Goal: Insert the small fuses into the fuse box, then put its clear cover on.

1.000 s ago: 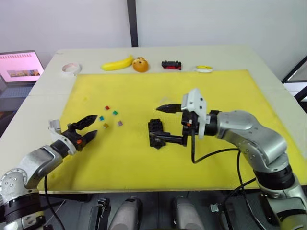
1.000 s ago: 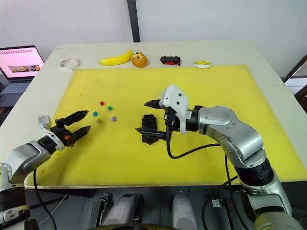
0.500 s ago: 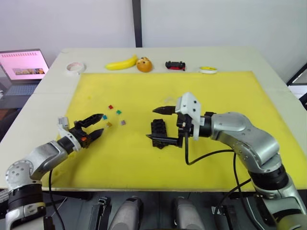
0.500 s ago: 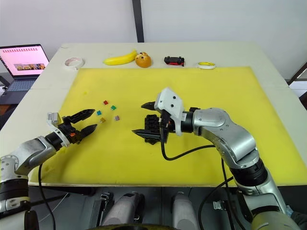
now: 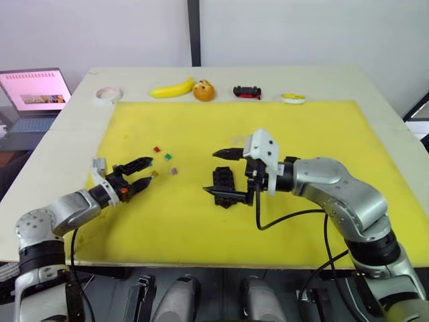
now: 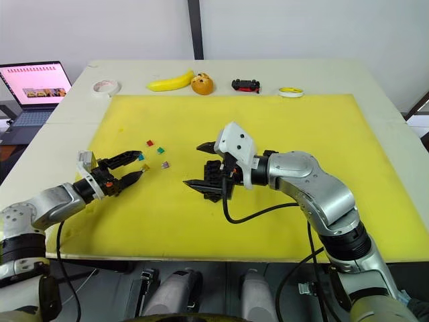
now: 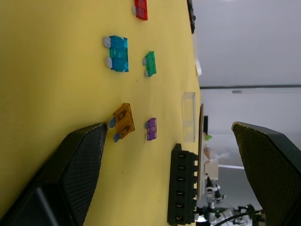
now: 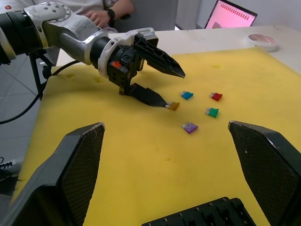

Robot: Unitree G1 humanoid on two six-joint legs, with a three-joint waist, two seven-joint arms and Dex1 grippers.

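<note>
Five small fuses lie loose on the yellow mat: red (image 5: 157,149), green (image 5: 167,156), blue (image 7: 117,53), orange-brown (image 5: 155,173) and purple (image 5: 173,171). My left gripper (image 5: 149,170) is open, low over the mat, its lower fingertip right at the orange-brown fuse (image 8: 173,106). The black fuse box (image 5: 224,184) lies mid-mat. My right gripper (image 5: 210,173) is open, reaching in from the right with one finger past the box's far end and one across its near end. The clear cover (image 7: 188,116) lies on the mat just beyond the box.
Along the table's far edge sit a tape roll (image 5: 105,93), a banana (image 5: 171,88), an orange fruit (image 5: 204,90), a small toy car (image 5: 247,92) and a yellow-white disc (image 5: 292,98). A laptop (image 5: 37,94) stands at the far left. A person (image 8: 108,9) sits at the table's left side.
My left gripper has advanced along the mat to the fuses, its lower tip reaching the orange-brown one. The right gripper has edged left around the fuse box. The head camera shifted.
</note>
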